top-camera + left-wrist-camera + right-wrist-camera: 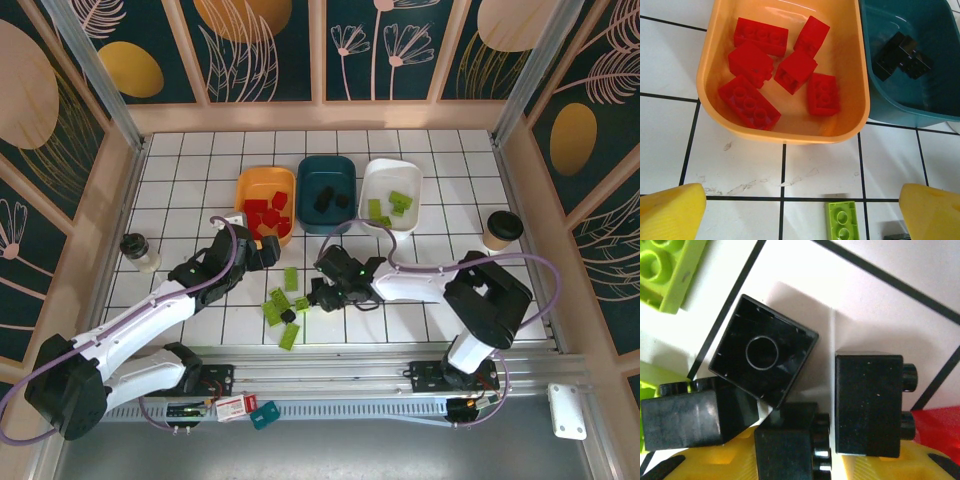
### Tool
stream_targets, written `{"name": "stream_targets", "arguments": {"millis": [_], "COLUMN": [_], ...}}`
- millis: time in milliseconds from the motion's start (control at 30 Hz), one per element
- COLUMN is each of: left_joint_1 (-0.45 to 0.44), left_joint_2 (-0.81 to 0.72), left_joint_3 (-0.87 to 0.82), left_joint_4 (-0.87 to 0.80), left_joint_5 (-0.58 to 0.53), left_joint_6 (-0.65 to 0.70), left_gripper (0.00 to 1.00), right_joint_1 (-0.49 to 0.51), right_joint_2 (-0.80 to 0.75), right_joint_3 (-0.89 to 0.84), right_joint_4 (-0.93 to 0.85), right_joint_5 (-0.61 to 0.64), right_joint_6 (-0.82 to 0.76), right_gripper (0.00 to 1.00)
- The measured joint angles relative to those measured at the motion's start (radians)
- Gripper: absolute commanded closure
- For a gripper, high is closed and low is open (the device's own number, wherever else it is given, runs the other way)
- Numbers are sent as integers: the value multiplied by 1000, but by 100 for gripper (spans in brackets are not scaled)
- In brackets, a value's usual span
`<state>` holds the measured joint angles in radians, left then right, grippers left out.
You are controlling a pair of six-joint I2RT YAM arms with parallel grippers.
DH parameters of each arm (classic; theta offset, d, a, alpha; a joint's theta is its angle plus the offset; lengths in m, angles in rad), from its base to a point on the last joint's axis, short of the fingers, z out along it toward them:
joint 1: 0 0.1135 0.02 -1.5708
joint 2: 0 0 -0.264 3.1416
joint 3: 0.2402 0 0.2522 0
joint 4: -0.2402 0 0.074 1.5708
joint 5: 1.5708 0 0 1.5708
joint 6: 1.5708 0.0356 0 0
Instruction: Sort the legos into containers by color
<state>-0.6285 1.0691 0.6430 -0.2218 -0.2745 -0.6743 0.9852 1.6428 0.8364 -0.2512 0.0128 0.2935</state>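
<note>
Black legos (762, 357) crowd right gripper (795, 460); one sits between its jaws, clamp cannot be told. Left gripper (800, 207) spread wide, orange tub (785, 136) just ahead. Step: black pick. Next likely needs a firm pinch, then a lift to teal tub (325, 170).

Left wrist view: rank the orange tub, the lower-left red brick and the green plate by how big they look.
1. orange tub
2. lower-left red brick
3. green plate, though the frame edge cuts it off
</note>
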Motion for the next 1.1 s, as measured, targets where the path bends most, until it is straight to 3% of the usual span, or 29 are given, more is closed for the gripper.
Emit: {"name": "stream_targets", "arguments": {"millis": [100,267,500,667,800,967,1033,1100], "left_joint_1": [0,0,0,0,0,0,0,0], "left_joint_2": [0,1,1,1,11,21,21,21], "left_joint_3": [-2,-2,-2,-2,-2,-2,-2,-2], "left_joint_4": [0,0,0,1,1,1,1,1], "left_joint_5": [0,1,1,4,7,26,35,49], "left_joint_6": [0,0,0,1,0,0,0,1], "left_gripper": [1,1,1,1,1,1,1,1], "right_joint_1": [-9,-20,-57,-216,-340,-406,-412,-415], "right_joint_2": [21,32,-120,-221,-114,119,201,266], "right_joint_3": [21,39,34,97,231,395,451,502], "right_joint_4": [-1,31,18,48,95,126,126,116], "right_joint_5": [16,21,-26,-67,-70,-66,-61,-61], "right_joint_6": [-13,-30,-32,-45,-60,-77,-83,-87], "right_gripper": [76,85,87,87,87,85,81,64]}}
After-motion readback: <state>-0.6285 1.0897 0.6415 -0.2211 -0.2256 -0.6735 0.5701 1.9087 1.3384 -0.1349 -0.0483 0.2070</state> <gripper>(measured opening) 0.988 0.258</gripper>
